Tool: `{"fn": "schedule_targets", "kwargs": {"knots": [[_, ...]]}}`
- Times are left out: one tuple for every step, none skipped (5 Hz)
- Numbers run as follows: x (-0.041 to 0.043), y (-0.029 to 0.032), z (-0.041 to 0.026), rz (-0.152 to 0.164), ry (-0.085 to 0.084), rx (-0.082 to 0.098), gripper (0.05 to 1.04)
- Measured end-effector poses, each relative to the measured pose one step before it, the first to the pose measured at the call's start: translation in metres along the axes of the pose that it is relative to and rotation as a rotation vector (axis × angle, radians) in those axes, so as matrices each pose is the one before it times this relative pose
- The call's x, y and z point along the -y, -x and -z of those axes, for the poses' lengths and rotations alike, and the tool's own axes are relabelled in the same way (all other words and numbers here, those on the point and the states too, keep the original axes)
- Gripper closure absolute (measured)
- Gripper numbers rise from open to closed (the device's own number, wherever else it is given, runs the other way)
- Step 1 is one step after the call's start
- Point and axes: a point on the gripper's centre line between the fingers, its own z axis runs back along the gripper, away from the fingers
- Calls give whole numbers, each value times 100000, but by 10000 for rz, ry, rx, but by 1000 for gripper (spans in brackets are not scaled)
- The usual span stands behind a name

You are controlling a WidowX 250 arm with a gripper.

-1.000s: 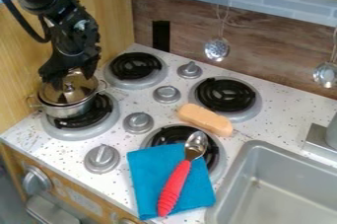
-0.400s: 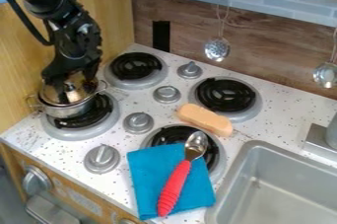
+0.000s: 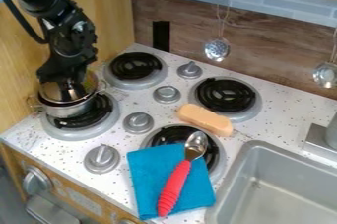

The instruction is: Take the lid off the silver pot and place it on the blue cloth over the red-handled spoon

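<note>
Over the left near burner (image 3: 60, 131) of the worktop (image 3: 128, 151): black pincer (image 3: 70, 92) directly above the shiny lid (image 3: 49, 91) of a small metal pot (image 3: 70, 111), its tips down at the lid's middle. Cannot tell whether it is clenched on the lid's knob or released. Pot sits on the burner coil, close to the wooden side wall (image 3: 18, 75). Versus earlier frames: pincer slightly higher and further left in view; knob, visible before, now hidden behind it. Pot unmoved.
</note>
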Motion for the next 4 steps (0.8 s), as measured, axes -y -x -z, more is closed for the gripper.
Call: {"fn": "schedule_targets", "kwargs": {"knots": [[144, -22, -1, -31, 91, 14, 778], [-312, 506, -425, 64, 188, -55, 778], [-394, 153, -2669, 0, 745, 225, 778], [447, 681, -1968, 255, 589, 122, 778]]}}
